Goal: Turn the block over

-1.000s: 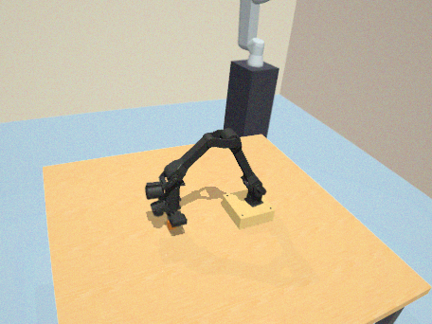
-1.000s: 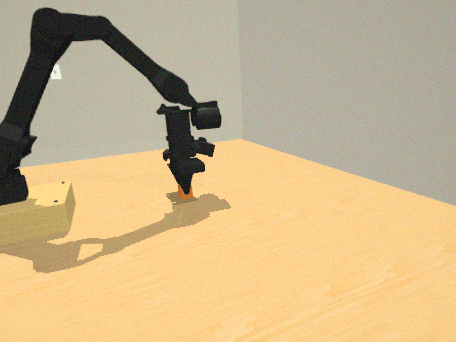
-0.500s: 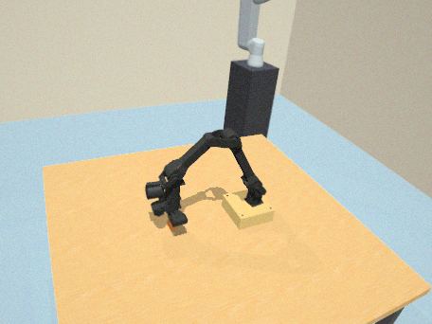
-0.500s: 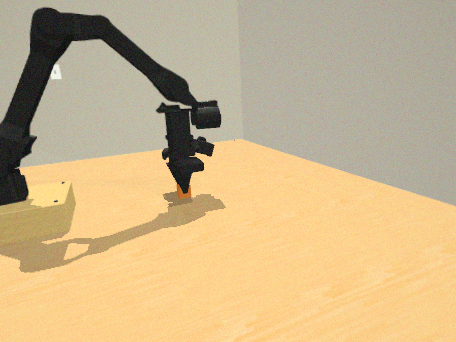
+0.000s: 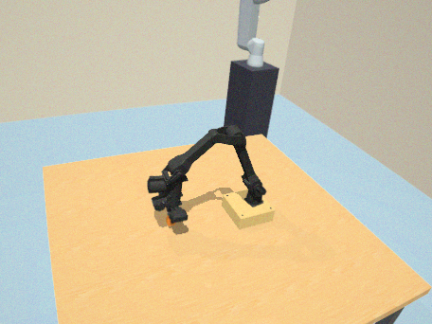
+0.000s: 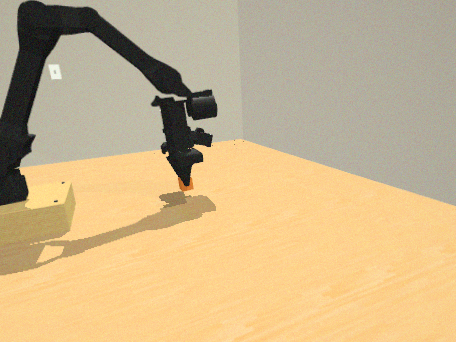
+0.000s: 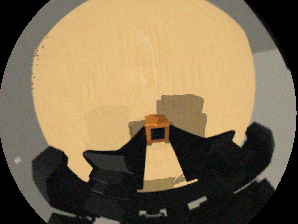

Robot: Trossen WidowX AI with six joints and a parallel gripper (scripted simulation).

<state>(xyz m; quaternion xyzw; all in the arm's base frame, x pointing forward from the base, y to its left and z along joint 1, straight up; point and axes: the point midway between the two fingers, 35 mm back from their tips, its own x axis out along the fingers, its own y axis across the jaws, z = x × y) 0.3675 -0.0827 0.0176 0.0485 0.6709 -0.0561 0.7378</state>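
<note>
A small orange block [image 5: 169, 221] [image 6: 183, 186] [image 7: 157, 128] with a dark marked face sits between the fingertips of my gripper [image 5: 173, 217] [image 6: 185, 181] [image 7: 155, 127]. The gripper is shut on the block and points down at the wooden table [image 5: 237, 275] [image 6: 300, 240]. In the exterior view the block hangs a little above its shadow on the table. In the wrist view the dark marked face looks toward the camera. Most of the block is hidden by the fingers in the top view.
The arm's pale wooden base block [image 5: 248, 209] [image 6: 37, 212] stands on the table to the right of the gripper. A dark pillar [image 5: 251, 97] with a grey fixture stands behind the table's far edge.
</note>
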